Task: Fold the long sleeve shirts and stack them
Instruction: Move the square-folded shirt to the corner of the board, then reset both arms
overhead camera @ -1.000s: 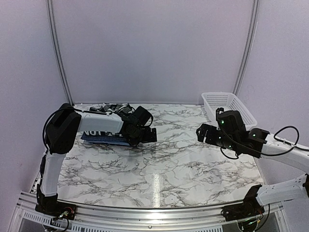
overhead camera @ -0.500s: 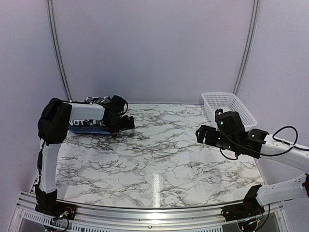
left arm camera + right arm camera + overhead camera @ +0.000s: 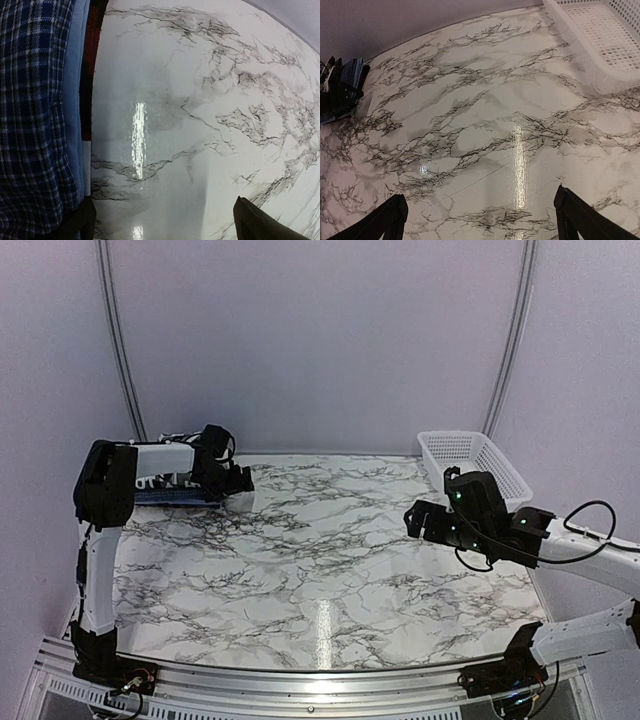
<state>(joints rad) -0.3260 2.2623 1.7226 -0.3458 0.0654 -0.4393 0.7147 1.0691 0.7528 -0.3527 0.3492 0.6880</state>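
Left gripper (image 3: 236, 480), jaws spread and empty, has swung back from mid-table. The stacked long sleeve shirts (image 3: 30, 125) now lie just beside one finger. Stacking appears complete.

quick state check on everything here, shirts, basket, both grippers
stack of shirts: folded, piled at the far left of the table
basket: upright, nothing seen inside
left gripper: open, empty, beside the stack
right gripper: open, empty, above the table
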